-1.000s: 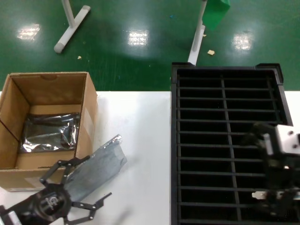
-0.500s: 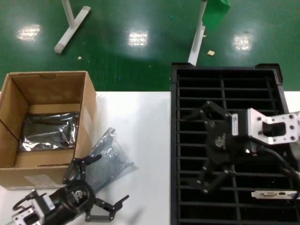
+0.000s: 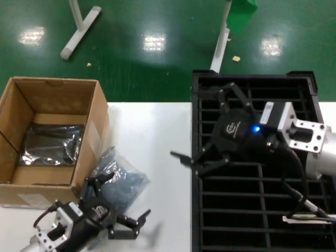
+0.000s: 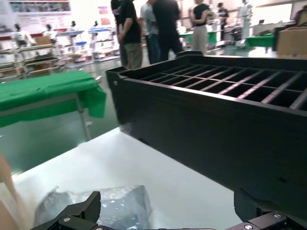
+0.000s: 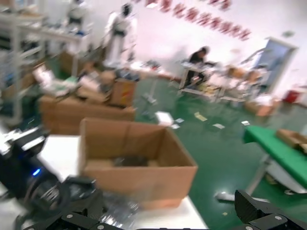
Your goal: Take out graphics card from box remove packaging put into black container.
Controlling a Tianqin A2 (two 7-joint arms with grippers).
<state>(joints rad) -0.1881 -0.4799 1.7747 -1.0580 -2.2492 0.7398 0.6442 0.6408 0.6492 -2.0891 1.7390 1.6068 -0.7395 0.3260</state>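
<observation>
The brown box (image 3: 97,131) stands open at the table's left with a dark glossy bagged item (image 3: 50,147) lying inside. The empty silver-grey packaging (image 3: 118,181) lies crumpled on the table beside the box, also seen in the left wrist view (image 4: 108,206). My left gripper (image 3: 128,198) hovers open just in front of it, holding nothing. My right gripper (image 3: 202,122) is open and empty over the left rim of the black container (image 3: 252,77). A graphics card's pale bracket (image 3: 308,218) shows in a near right slot of the container.
The white table (image 3: 157,131) shows bare surface between box and container. The container's tall black wall (image 4: 206,129) rises close to the left gripper. Green floor and white stand legs (image 3: 79,31) lie beyond the table. The right wrist view shows the box (image 5: 139,158) and the left arm (image 5: 33,182).
My right gripper has swung from the near right slots, where the card stays, toward the container's left rim. The left gripper shifted right, and the packaging has crumpled up smaller.
</observation>
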